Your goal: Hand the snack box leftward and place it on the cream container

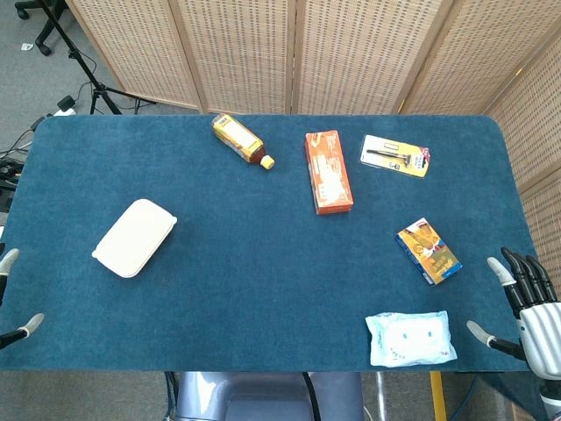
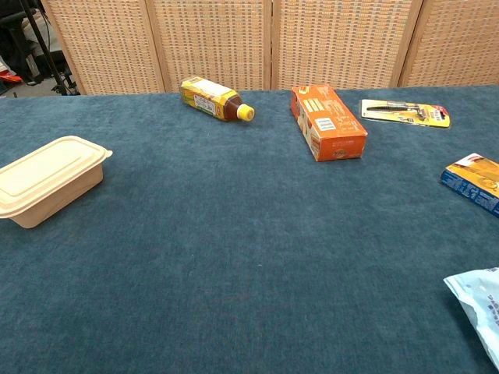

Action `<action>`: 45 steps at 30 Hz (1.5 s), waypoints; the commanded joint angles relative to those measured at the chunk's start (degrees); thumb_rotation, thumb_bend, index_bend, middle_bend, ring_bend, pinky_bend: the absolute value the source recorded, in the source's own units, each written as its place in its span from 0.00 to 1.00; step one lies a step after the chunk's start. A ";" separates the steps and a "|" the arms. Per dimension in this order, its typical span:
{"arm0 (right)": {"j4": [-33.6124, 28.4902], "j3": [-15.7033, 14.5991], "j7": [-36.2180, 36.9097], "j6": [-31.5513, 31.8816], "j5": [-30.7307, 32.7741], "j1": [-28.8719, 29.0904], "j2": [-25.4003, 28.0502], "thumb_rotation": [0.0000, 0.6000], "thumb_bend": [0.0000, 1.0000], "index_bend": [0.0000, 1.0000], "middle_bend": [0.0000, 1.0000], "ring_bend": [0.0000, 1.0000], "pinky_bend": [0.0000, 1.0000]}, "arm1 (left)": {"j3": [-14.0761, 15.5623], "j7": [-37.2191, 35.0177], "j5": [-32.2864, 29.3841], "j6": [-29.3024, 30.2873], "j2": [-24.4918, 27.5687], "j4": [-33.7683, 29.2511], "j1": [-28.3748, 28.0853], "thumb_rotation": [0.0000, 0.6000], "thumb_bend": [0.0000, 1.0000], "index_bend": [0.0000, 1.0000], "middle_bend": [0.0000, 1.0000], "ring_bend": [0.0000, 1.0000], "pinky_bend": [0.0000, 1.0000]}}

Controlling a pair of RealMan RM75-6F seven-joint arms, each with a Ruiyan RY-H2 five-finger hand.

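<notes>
A long orange snack box (image 1: 329,172) (image 2: 327,121) lies flat at the back middle of the blue table. A smaller blue-and-orange box (image 1: 428,251) (image 2: 474,181) lies to the right. The cream container (image 1: 135,237) (image 2: 48,179), lid shut, sits on the left. My right hand (image 1: 526,303) hovers at the table's right front corner with its fingers spread and nothing in it, below and right of the small box. Only the fingertips of my left hand (image 1: 26,327) show at the left edge, apart and empty. Neither hand appears in the chest view.
A yellow-labelled bottle (image 1: 239,139) (image 2: 214,99) lies on its side at the back. A carded tool pack (image 1: 395,155) (image 2: 405,112) lies at the back right. A pale blue wipes pack (image 1: 410,338) (image 2: 479,305) lies near the front right edge. Woven screens stand behind the table.
</notes>
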 commanded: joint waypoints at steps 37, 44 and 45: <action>7.39 10.40 -29.20 -52.56 50.68 32.07 -10.78 1.00 0.00 0.00 0.00 0.00 0.00 | -1.96 5.60 -5.43 -4.15 -2.86 -0.38 -2.13 1.00 0.00 0.00 0.00 0.00 0.00; 8.52 9.45 -30.49 -53.24 56.59 34.20 -13.24 1.00 0.00 0.00 0.00 0.00 0.00 | -1.89 5.59 -5.49 -4.15 -2.87 -0.49 -2.15 1.00 0.00 0.00 0.00 0.00 0.00; 8.99 9.20 -30.74 -53.26 57.19 34.46 -13.64 1.00 0.00 0.00 0.00 0.00 0.00 | -1.92 5.55 -5.54 -4.13 -2.84 -0.47 -2.15 1.00 0.00 0.00 0.00 0.00 0.00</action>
